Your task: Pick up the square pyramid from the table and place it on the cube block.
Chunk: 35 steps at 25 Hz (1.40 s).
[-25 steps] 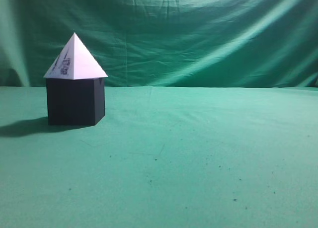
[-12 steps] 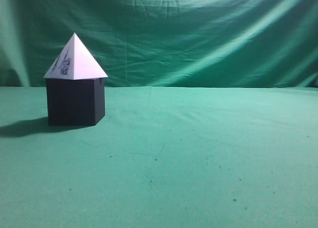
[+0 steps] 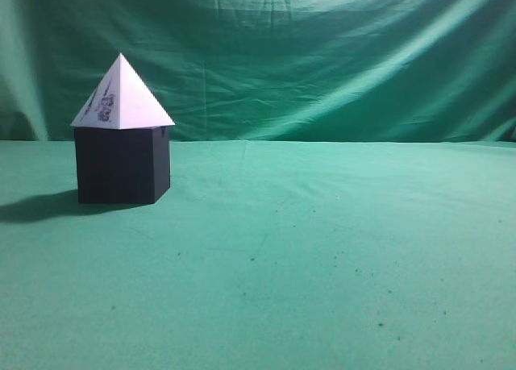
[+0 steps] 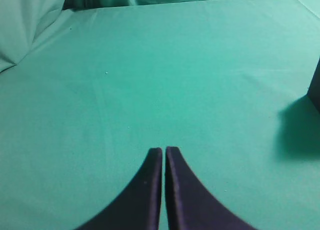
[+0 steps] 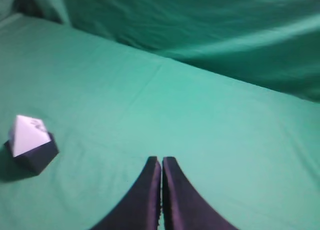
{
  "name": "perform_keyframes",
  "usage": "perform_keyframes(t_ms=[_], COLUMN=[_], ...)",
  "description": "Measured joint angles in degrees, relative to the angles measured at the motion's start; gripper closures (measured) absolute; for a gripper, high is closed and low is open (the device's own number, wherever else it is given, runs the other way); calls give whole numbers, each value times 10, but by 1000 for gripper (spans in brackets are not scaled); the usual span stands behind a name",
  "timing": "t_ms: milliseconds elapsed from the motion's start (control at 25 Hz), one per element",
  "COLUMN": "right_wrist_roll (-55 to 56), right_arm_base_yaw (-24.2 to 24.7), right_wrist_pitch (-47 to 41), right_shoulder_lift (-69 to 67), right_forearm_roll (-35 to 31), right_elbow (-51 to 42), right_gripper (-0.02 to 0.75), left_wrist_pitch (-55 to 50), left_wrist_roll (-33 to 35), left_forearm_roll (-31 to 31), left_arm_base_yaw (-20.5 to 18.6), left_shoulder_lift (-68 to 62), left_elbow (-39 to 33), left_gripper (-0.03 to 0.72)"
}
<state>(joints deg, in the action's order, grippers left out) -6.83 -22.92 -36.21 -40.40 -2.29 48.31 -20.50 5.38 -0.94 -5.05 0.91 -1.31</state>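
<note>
The white square pyramid, with dark scribbles on its left face, sits upright on top of the dark cube block at the left of the green table. The right wrist view shows the same stack far off at the left, pyramid on cube. My right gripper is shut and empty, well apart from the stack. My left gripper is shut and empty over bare cloth; the cube's edge shows at the right border. Neither gripper appears in the exterior view.
A green cloth backdrop hangs behind the table. A fold of cloth rises at the upper left of the left wrist view. The cube casts a shadow to its left.
</note>
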Motion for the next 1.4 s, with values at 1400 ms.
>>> perform_keyframes(t_ms=[1400], right_wrist_roll=[29], right_arm_base_yaw=[232], right_wrist_pitch=[145], right_shoulder_lift=[408], right_forearm_roll=[-1], right_elbow=[-499], right_gripper=[738], left_wrist_pitch=[0], left_wrist_roll=[0], left_forearm_roll=[0], left_arm_base_yaw=[0], left_shoulder_lift=[0], left_elbow=[0], left_gripper=[688])
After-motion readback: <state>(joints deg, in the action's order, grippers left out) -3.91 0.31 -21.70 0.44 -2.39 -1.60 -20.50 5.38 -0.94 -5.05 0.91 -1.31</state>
